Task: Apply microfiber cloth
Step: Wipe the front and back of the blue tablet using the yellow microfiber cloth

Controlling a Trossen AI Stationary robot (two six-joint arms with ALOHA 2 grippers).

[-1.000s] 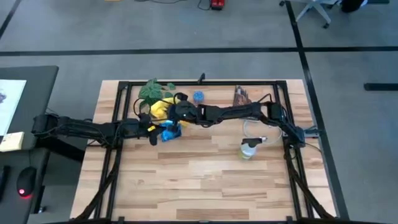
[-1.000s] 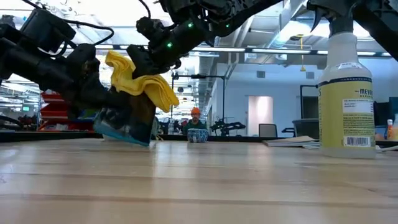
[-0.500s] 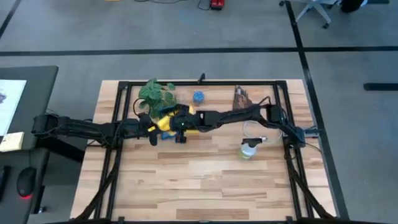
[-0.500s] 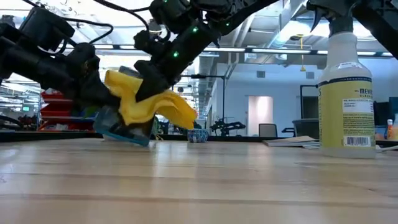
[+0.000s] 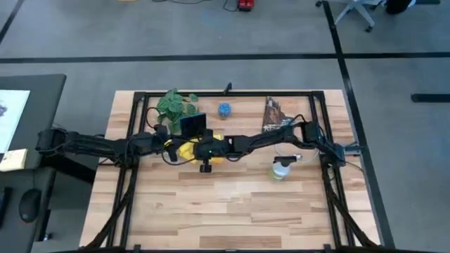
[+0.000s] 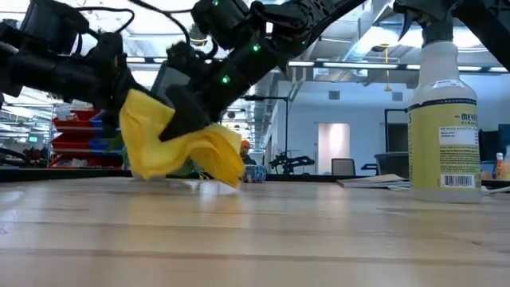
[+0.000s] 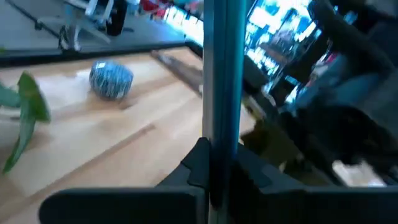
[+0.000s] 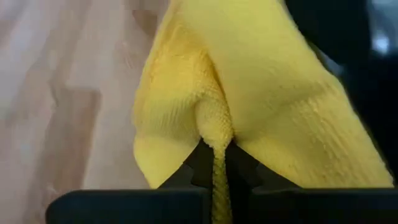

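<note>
Pale butcher-block planks form the table (image 5: 232, 204), boxed by a black frame, with an open workshop showing beyond it in the low view. Both arms are meeting left of centre. The left gripper (image 7: 217, 163) is clamping the tablet (image 5: 192, 125) by its edge; in the left wrist view that edge is standing as a thin teal strip between the closed fingers. The right gripper (image 8: 216, 163) is pinching a fold of the microfiber cloth (image 6: 182, 146), which is hanging bunched against the tablet's lower part, its corner drooping almost to the wood. The cloth is nubbly, soft and bright yellow; the tablet is rigid, flat and dark. The wiping step appears to be under way. Judging by this, the next move calls for dragging the cloth across the screen with light, even pressure. A plastic spray bottle (image 6: 444, 108) is standing well apart.
</note>
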